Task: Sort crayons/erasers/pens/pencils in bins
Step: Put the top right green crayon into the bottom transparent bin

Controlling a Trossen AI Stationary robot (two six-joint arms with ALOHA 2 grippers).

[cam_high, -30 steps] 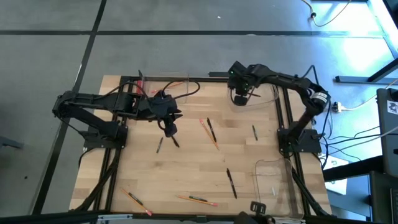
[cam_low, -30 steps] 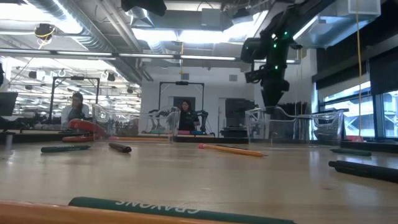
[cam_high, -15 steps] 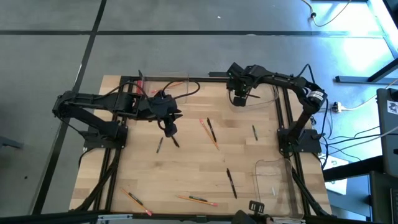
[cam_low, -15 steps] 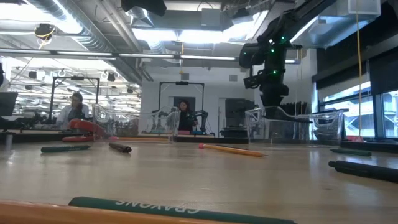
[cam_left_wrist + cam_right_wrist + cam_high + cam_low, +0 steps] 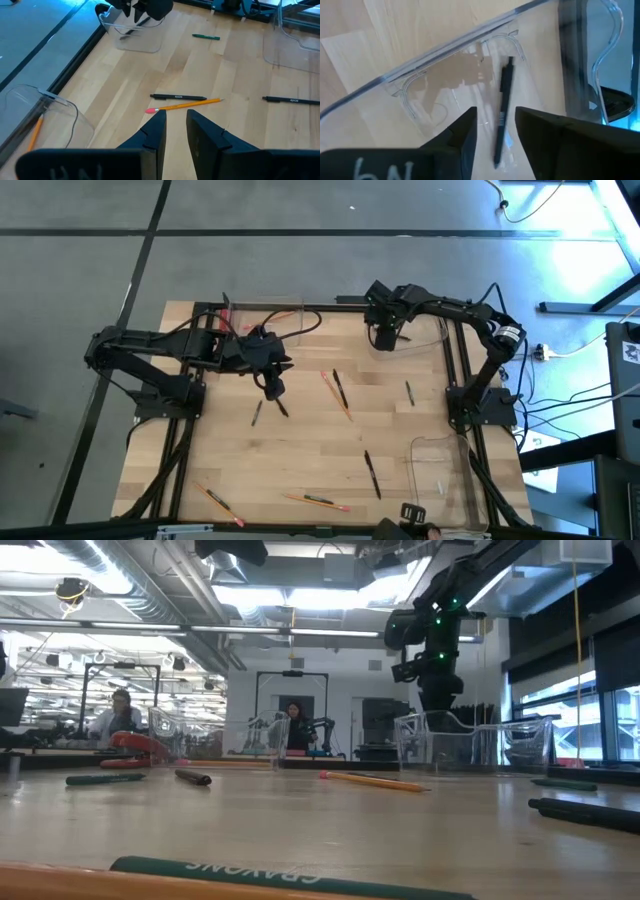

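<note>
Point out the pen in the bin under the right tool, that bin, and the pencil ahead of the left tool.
pen (image 5: 503, 112), right wrist view, mid-barrel
bin (image 5: 445, 52), right wrist view, clear rim
pencil (image 5: 187, 105), left wrist view, orange shaft

Table (image 5: 310, 450): pale wood planks, visible grain, smooth satin finish; edged by a black matt metal frame (image 5: 300, 307).

Bin (image 5: 445, 65) at the table's far right corner: clear, colourless plastic, glossy, with bright glints along its rim. A black pen (image 5: 503, 110) lying inside it: smooth plastic, faint sheen.

Bin (image 5: 55, 107) at the table's far left corner: the same clear glossy plastic.

Pencil (image 5: 184, 105) near the table's middle: orange painted wood, slightly shiny, with a pink matt rubber end.

Right gripper (image 5: 495, 131) and left gripper (image 5: 176, 131): dark matt plastic fingers.

Floor (image 5: 80, 270) around the table: grey, smooth, dull.
</note>
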